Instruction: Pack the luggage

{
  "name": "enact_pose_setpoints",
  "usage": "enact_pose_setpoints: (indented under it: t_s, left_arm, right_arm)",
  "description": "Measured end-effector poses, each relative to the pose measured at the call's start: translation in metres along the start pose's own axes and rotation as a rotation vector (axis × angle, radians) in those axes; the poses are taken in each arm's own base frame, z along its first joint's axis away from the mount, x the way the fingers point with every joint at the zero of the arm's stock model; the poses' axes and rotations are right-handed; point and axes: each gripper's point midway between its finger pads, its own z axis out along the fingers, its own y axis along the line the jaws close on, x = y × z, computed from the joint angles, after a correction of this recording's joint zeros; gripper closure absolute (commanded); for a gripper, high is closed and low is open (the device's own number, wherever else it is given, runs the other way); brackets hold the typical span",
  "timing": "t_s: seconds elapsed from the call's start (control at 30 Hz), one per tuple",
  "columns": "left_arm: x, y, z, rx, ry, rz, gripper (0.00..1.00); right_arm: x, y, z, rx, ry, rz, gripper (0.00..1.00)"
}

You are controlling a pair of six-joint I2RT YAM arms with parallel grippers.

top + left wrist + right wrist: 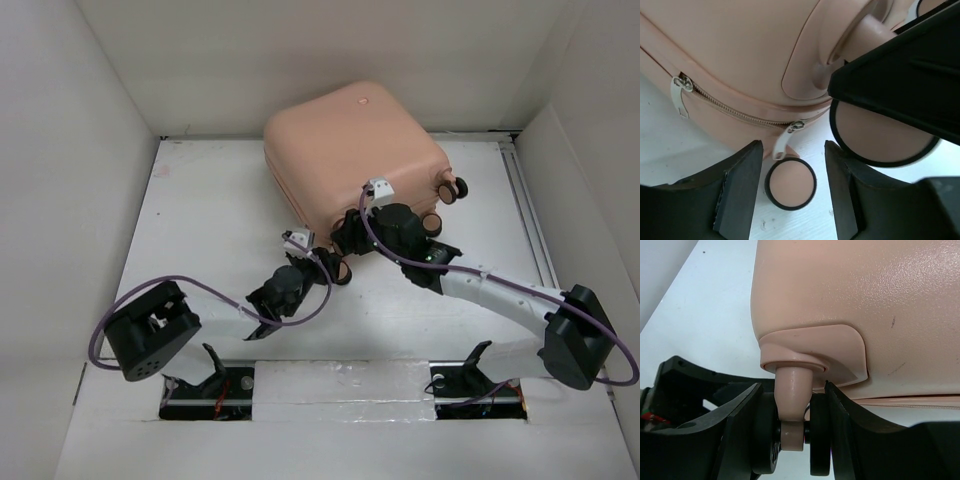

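the suitcase [350, 150] lies closed at the far middle of the table [200, 230], so the packing itself looks done and only positioning seems left. the right gripper [792, 390] is clamped on a caster wheel [817, 450]. the left gripper [792, 145] is spread wide around a second wheel [790, 183]. the zipper [735, 112] looks drawn shut, with its pull [781, 147] hanging just beside that wheel.

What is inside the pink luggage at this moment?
Nothing inside can be seen. The luggage lies shut on the table, and in the left wrist view its zipper runs closed between two pulls. The shell covers whatever it holds.
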Motion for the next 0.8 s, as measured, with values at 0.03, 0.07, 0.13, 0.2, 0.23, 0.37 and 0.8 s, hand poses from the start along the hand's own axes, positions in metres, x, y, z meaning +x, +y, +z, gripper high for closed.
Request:
enact_pose_setpoints:
  t_s: [0.03,0.07,0.13,0.2,0.23,0.37,0.8]
  left_arm:
    - [0.005,-0.001,0.004,0.0,0.013,0.01,0.51]
    - [0.006,0.0,0.005,-0.003,0.016,0.014,0.5]
    - [0.012,0.002,0.01,-0.019,0.03,0.037,0.5]
    - [0.018,0.006,0.015,-0.038,0.041,0.055,0.53]
    - [0.02,0.007,0.017,-0.049,0.044,0.062,0.56]
    - [0.024,0.011,0.023,-0.089,0.032,0.066,0.58]
    - [0.021,0.012,0.026,-0.161,-0.065,-0.051,1.0]
  right_arm:
    - [0.0,-0.001,0.0,0.0,0.0,0.0,1.0]
    - [0.0,-0.001,0.0,-0.001,0.002,-0.001,1.0]
    - [0.0,-0.001,0.0,-0.003,0.003,-0.009,1.0]
    - [0.0,-0.001,0.0,-0.004,0.004,-0.017,1.0]
    - [0.0,-0.001,0.0,-0.005,0.004,-0.02,1.0]
    - [0.0,0.001,-0.001,-0.015,0.006,-0.026,1.0]
    - [0.002,0.007,-0.001,-0.047,0.006,0.028,1.0]
